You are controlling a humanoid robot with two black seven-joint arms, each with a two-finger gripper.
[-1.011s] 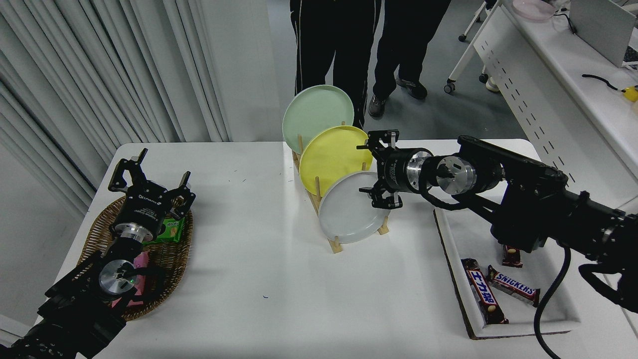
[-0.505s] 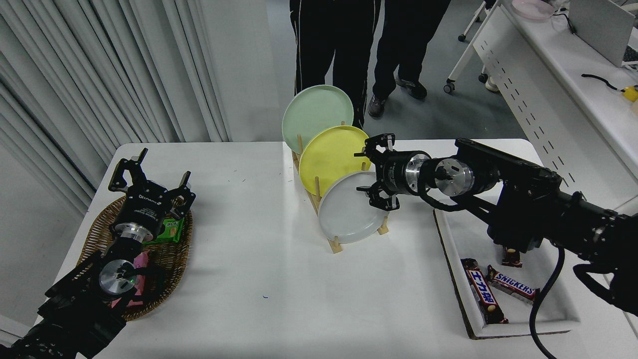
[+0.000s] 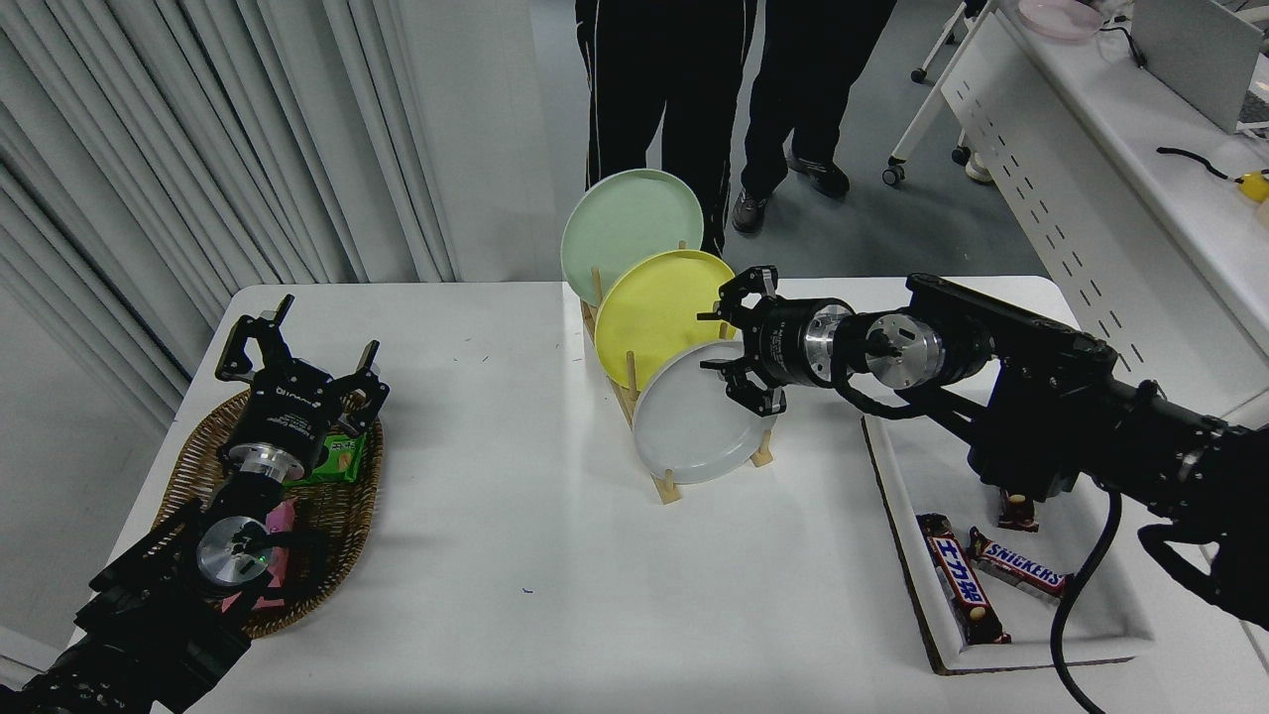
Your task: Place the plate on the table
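While the right gripper (image 3: 739,344) holds its jaws released at its rim, the glossy grey plate (image 3: 694,424) stands racked.

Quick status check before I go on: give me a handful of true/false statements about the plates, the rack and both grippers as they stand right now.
1. The grey plate stands in the wooden rack. True.
2. The grey plate is the rearmost of the three plates. False: it is nearest the camera, with the yellow plate behind it and the green plate rearmost.
3. The right gripper is open at the grey plate's upper right rim. True.
4. The left gripper holds a plate. False: it is parked open over the wicker basket.
5. The white tray holds cups. False: it holds candy bars.
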